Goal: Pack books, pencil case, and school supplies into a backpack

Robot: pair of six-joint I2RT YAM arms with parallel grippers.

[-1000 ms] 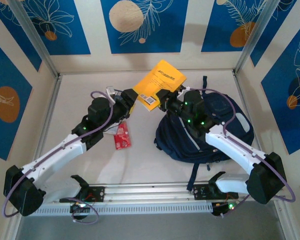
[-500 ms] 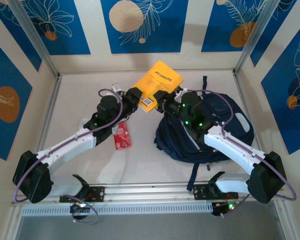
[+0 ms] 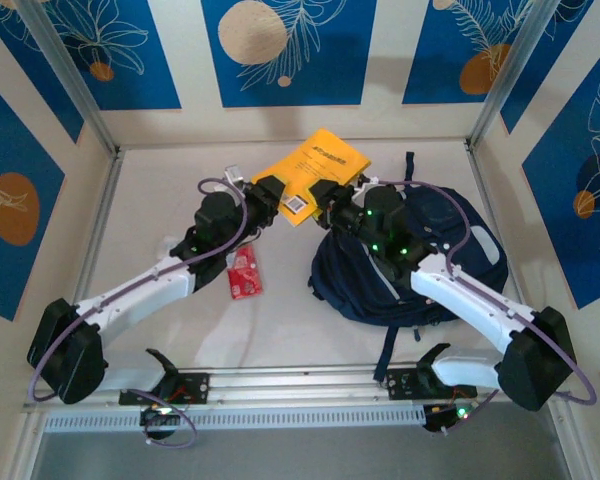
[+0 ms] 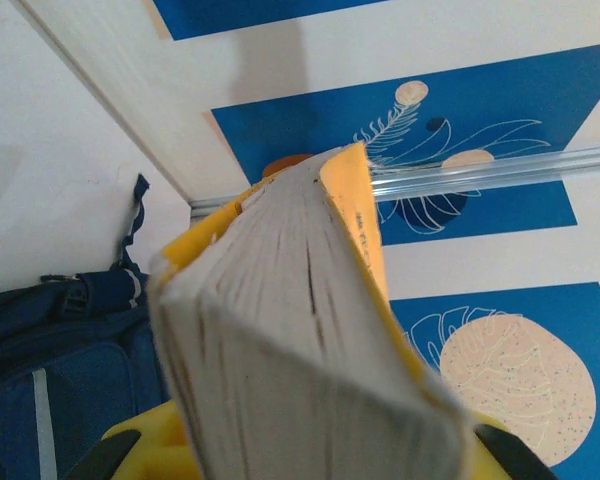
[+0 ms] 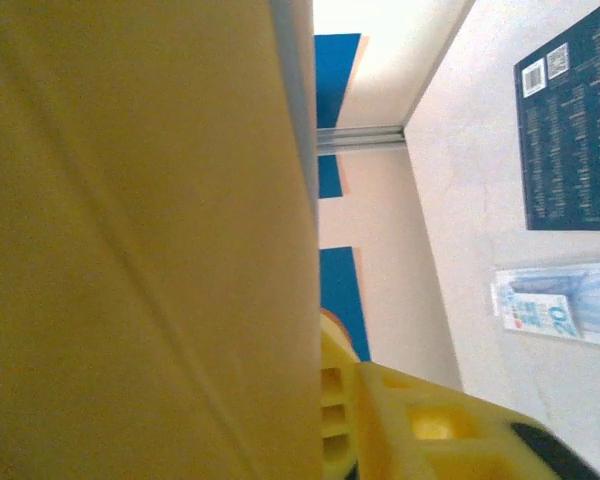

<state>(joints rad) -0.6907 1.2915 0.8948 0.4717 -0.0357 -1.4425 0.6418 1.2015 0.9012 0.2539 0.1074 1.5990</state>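
A yellow-orange book (image 3: 318, 168) hangs tilted above the table's far middle, between my two grippers. My left gripper (image 3: 277, 195) is shut on its lower left corner; in the left wrist view the book's page edges (image 4: 280, 300) stand clamped between the yellow fingers (image 4: 140, 450). My right gripper (image 3: 328, 200) is at the book's lower right edge. There the yellow cover (image 5: 130, 240) lies against one finger (image 5: 410, 410), and the other finger is hidden. The navy backpack (image 3: 425, 255) lies under the right arm. A red packet (image 3: 243, 272) lies beside the left arm. The pencil case is out of view.
A navy book with white print (image 5: 570, 130) and a pale flat packet (image 5: 555, 305) lie on the white table. A small white piece (image 3: 230, 176) sits by the left gripper. Patterned walls and metal posts (image 3: 75, 90) close in the table (image 3: 160, 180). Backpack straps (image 3: 388, 345) trail toward the front rail.
My left gripper reached in and closed on the book's lower left corner. The book has sunk slightly and flattened. The right arm has barely moved.
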